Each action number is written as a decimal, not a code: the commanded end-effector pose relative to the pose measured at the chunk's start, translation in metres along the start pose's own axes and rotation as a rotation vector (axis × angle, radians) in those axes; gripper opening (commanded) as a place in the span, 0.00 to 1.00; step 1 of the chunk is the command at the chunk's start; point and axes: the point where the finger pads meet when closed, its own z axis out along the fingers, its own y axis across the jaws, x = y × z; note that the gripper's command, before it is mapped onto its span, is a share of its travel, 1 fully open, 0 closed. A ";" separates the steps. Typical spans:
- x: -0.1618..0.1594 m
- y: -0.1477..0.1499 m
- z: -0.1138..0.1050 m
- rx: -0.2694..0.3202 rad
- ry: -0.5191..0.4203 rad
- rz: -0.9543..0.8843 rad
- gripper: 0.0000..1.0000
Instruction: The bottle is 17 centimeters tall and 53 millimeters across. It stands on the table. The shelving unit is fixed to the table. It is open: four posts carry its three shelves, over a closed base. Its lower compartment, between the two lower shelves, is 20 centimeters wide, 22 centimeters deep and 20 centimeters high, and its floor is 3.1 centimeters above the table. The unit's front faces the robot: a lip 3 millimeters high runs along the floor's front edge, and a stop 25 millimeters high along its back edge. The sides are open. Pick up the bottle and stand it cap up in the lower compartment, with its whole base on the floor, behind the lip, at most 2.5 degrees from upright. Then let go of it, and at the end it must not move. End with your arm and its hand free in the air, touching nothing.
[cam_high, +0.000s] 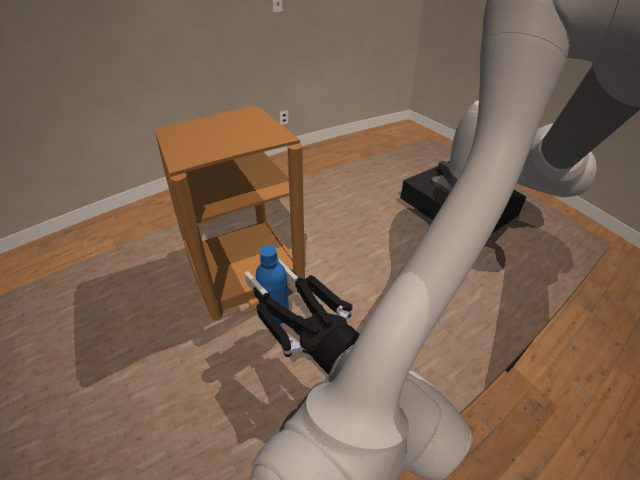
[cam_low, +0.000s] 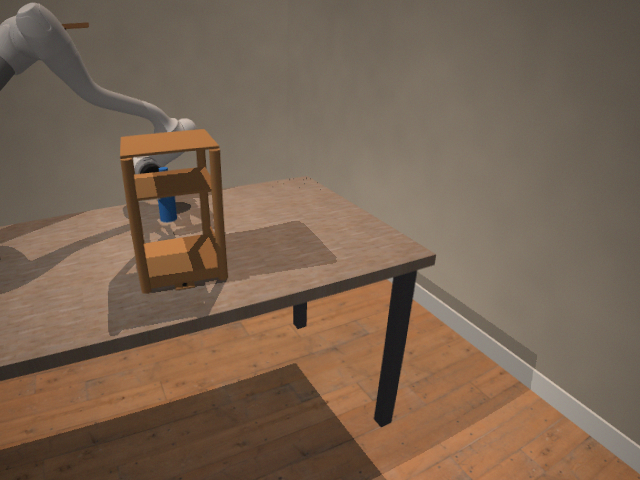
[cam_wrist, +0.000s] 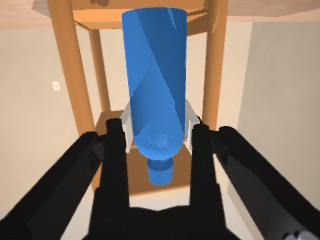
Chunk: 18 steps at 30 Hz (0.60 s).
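Note:
The blue bottle (cam_high: 271, 283) stands cap up, held off the table just in front of the lower compartment's opening. My gripper (cam_high: 270, 284) is shut on the bottle, its white pads on the two sides of the body. The orange shelving unit (cam_high: 230, 206) stands behind the bottle, its front facing the arm. In the wrist view the picture is upside down: the bottle (cam_wrist: 155, 97) fills the middle between the black fingers, with the shelf posts behind it. In the exterior view the bottle (cam_low: 166, 205) shows through the unit, on its far side.
The two front posts (cam_high: 296, 206) (cam_high: 193, 248) flank the opening. The arm's black base plate (cam_high: 460, 201) sits at the back right of the table. The arm's large link (cam_high: 413, 310) crosses the foreground.

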 end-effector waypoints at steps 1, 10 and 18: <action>0.000 0.001 0.000 0.000 0.000 0.000 0.00; 0.000 0.003 0.001 0.000 0.000 0.000 0.00; 0.000 0.003 0.001 0.000 0.000 0.000 0.00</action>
